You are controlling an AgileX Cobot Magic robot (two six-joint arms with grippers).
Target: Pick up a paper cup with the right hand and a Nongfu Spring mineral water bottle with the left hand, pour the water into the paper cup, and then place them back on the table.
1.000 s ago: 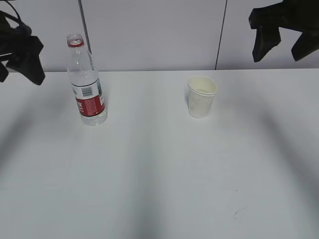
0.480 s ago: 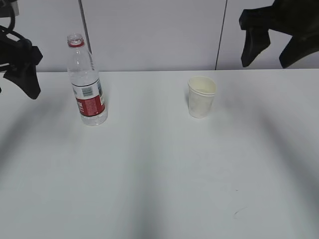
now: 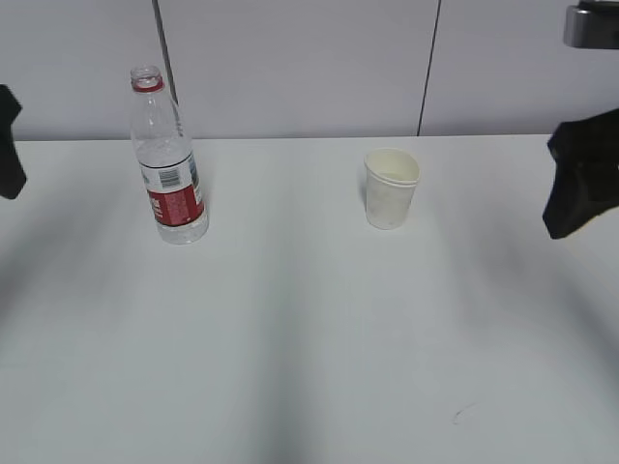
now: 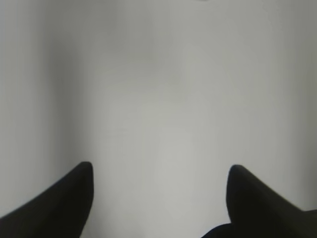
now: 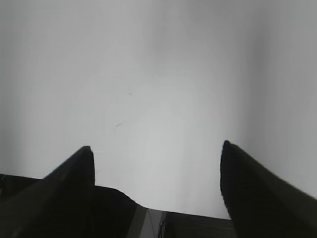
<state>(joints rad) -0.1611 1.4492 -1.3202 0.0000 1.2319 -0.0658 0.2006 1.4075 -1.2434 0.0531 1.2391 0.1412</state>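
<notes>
Both hands stand apart from the objects in the exterior view. Only a black sliver of the left hand (image 3: 9, 142) shows at the left edge, and the tall clear plastic Nongfu Spring mineral water bottle (image 3: 166, 155), with its red neck ring and red-and-white label, stands upright well to that hand's right, not touching it. At the right edge, the right hand (image 3: 580, 184), black with a silver-grey plate above it, hangs over the large plain white table (image 3: 309, 338). The small cream-white tapered paper cup (image 3: 391, 188) stands upright well to this hand's left, clear of it. Bottle and cup stand well apart from each other, and a small dark scuff mark (image 3: 462, 414) lies nearer the camera than the right hand.

From the left wrist view, the left hand (image 4: 159, 171) has its two black fingers (image 4: 69, 198) spread wide with only bare white tabletop between them; it holds nothing.

From the right wrist view, the right hand (image 5: 156, 151) likewise has its dark fingers (image 5: 252, 188) set wide apart, empty, over bare white surface showing faint thin marks ahead of the fingertips.
</notes>
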